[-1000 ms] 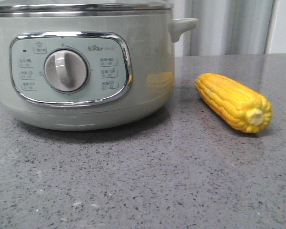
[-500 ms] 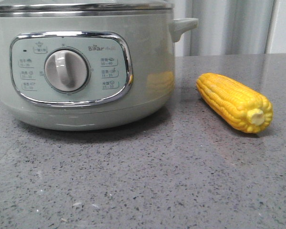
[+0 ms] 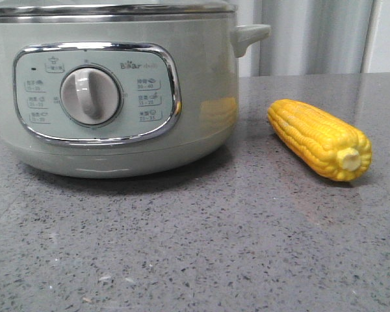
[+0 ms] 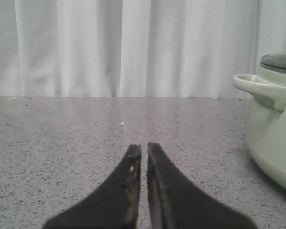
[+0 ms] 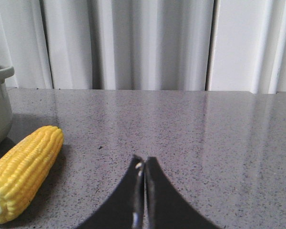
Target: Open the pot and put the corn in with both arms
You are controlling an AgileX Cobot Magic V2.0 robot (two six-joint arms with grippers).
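Black left gripper [image 4: 144, 149] and black right gripper [image 5: 144, 162]: smooth, matte, curved fingers tapering to narrow tips; pale scuffs along inner edges.

speckled grey countertop [image 3: 201, 253]; pale pleated curtains [image 5: 152, 43] behind

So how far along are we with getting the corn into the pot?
Nothing looks done yet. The pot has its lid on, and the corn lies on the table beside it, apart from it. Nothing is in hand: the left end effector and right end effector are both shut and empty, low over the table. Left to do: lift the lid, grasp the corn, place it inside.
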